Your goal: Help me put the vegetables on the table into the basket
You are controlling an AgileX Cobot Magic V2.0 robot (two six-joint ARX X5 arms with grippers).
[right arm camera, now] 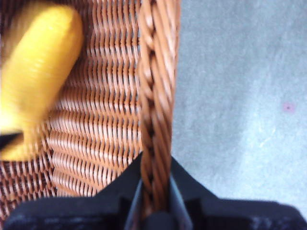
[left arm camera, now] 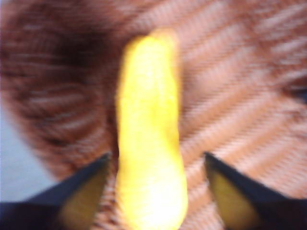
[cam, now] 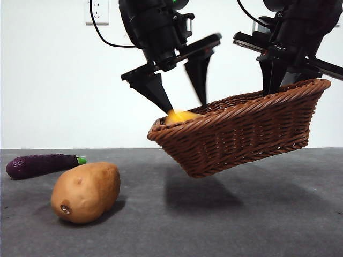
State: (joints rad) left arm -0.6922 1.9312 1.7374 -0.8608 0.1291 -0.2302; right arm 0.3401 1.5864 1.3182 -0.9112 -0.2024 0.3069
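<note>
Corn cob (left arm camera: 149, 139) lies inside the basket (cam: 252, 139), directly below my left claw (cam: 185, 107), between the jaw tips. Left claw is spread wide, gripping nothing; clear gaps show on both sides of the cob in the left wrist view, which is blurred.

My right claw (right arm camera: 156, 191) is clamped on the basket's braided rim (right arm camera: 158, 81), holding the basket off the table (cam: 257, 225), tilted, with the end under my left claw lowest.

Potato (cam: 86, 191) and eggplant (cam: 40, 165) are on the table, well apart from both claws, beyond the basket's low end.

Judgement: corn drop looks done. To do it well, lift the left claw straight up, jaws kept wide, clear of the rim. Keep the right grip firm and the tilt modest so the cob doesn't slide out. Potato is probably next.
</note>
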